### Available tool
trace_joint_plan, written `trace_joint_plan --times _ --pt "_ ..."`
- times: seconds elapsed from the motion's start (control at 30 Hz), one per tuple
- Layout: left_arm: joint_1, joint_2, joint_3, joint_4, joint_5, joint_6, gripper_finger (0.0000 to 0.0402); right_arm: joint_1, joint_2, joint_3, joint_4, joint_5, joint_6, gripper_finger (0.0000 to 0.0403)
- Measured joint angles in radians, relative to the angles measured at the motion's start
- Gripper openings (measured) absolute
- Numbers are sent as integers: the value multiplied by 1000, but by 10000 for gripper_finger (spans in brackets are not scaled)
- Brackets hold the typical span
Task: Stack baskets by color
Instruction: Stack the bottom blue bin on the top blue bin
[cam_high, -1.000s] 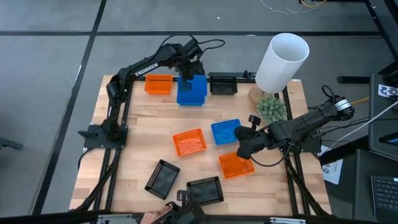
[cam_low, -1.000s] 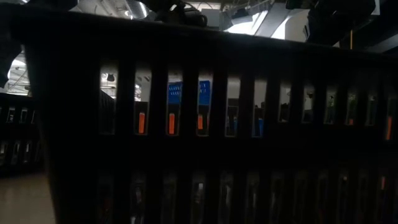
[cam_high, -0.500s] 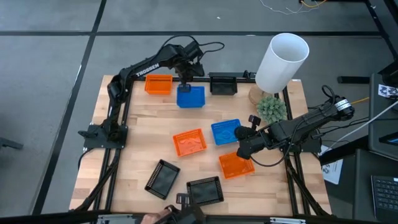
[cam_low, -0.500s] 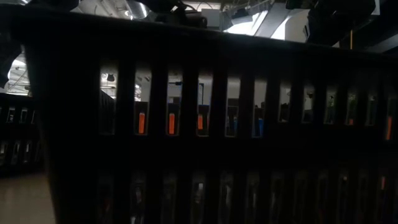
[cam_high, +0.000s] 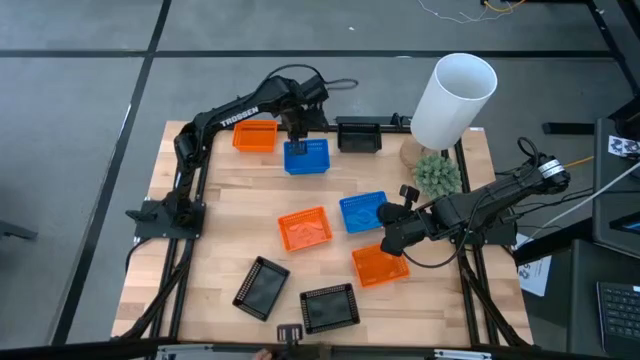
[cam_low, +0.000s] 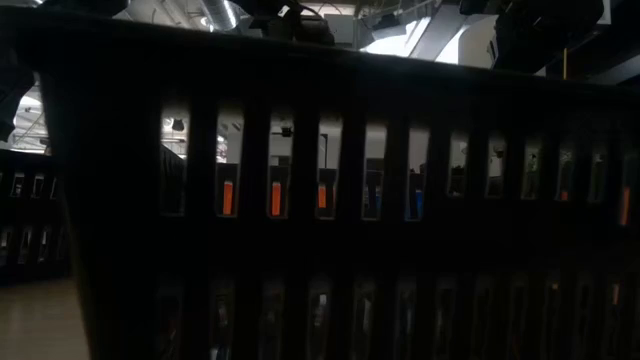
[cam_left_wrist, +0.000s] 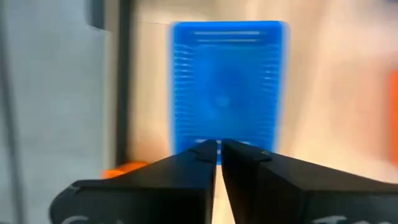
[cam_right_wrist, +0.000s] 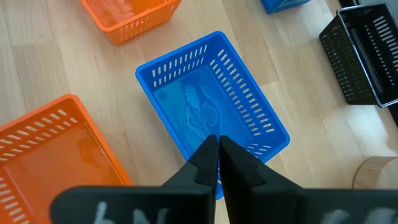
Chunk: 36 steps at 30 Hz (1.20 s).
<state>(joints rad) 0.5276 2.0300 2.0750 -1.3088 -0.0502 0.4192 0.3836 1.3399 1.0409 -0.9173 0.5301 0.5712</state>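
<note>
The left claw (cam_high: 296, 134) hangs at the far side of the surface (cam_high: 230, 225), over the far rim of a blue basket (cam_high: 306, 157); its fingers stand almost together with only a thin slit between them, and whether they pinch the rim cannot be told. That basket sits flat between an orange basket (cam_high: 255, 136) and a black basket (cam_high: 359, 136) (all three in a row). The right claw (cam_high: 384, 214) has its fingers pressed together well above a second blue basket (cam_high: 362, 211), mid-surface, with no grip visible. Two more orange baskets (cam_high: 305, 229) and two black ones (cam_high: 262, 287) lie nearer the front edge.
</note>
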Motion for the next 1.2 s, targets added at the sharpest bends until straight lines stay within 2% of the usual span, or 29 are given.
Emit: trace_joint_plan --times 0.17,0.27,0.33,0.43,0.6,0.7,0.87,0.97,1.2 --pt "-57 0 0 -124 31 -92 51 0 0 0 0 0 -8 16" --pt "-93 0 0 -263 31 -152 56 0 0 0 0 0 -3 16" --pt "-115 -24 -31 -260 45 -174 54 0 0 0 0 0 -3 16" --pt "-128 -102 -111 -259 153 -154 46 0 0 0 8 16 12 16" --pt "-121 -311 -373 -247 249 -106 34 -7 0 0 70 68 32 16" --pt "-105 -476 -581 -116 297 -132 31 -46 0 0 176 -9 -82 16" --pt "-107 -742 -908 130 370 -241 30 -164 22 1 412 -254 -404 16" --pt "-132 -884 -1067 271 362 -317 30 -246 52 39 408 -365 -472 16" --pt "-209 -1169 -1336 720 340 -313 30 -363 173 162 215 -403 -474 16"
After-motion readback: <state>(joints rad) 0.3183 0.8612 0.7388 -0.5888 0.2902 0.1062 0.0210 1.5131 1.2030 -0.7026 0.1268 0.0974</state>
